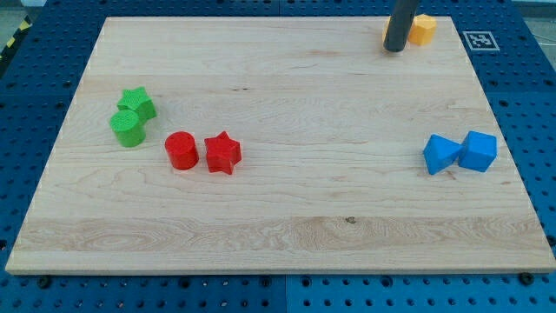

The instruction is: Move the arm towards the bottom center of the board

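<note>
My tip (394, 49) rests on the wooden board (278, 217) near its top right corner. It stands right beside an orange-yellow block (422, 29), partly hiding the block's left side. A green star (138, 102) and a green cylinder (128, 128) sit together at the view's left. A red cylinder (182, 150) and a red star (222, 153) sit side by side to the right of the green pair. Two blue blocks, one pointed (440, 154) and one cube-like (479, 150), touch each other at the view's right.
A blue pegboard table (26, 130) surrounds the board. A black-and-white marker tag (479, 40) lies just off the board's top right corner.
</note>
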You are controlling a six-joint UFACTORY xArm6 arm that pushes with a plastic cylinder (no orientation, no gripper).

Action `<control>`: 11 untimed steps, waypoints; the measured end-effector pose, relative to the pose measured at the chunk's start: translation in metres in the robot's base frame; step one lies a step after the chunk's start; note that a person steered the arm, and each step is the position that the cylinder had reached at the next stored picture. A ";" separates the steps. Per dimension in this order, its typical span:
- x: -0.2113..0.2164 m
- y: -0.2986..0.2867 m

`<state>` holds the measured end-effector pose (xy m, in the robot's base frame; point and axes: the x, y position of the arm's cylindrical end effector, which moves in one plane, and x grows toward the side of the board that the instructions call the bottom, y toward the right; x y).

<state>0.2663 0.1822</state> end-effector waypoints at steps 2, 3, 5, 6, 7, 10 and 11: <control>0.002 0.000; 0.035 -0.015; 0.080 -0.012; 0.080 0.039; 0.107 0.045; 0.223 -0.128; 0.286 -0.152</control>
